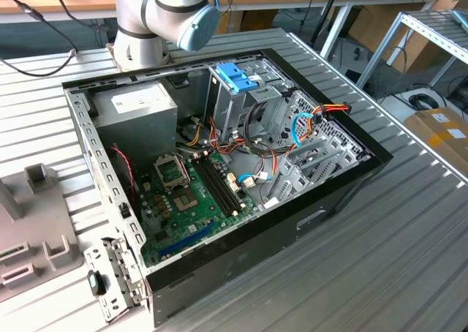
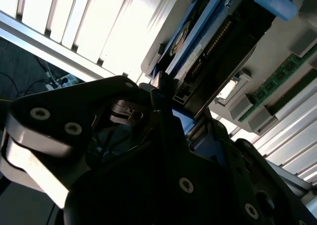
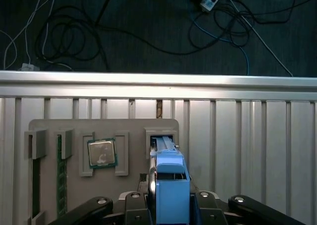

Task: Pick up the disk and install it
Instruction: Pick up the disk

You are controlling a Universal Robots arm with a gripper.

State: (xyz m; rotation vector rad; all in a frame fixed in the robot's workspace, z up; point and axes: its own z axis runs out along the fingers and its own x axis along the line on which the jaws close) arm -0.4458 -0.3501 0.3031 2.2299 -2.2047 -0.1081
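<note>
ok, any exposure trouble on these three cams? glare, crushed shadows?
Second wrist view: table slats blown out to white, near foreground almost black, disk between them reasonably exposed. First wrist view: even light on the tray, floor past the table edge dark. Exterior view: soft even light, computer case interior readable, no hard glare.

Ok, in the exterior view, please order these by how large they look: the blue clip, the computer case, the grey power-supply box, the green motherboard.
1. computer case
2. green motherboard, partly under cables
3. grey power-supply box, not much smaller than the motherboard
4. blue clip
</note>
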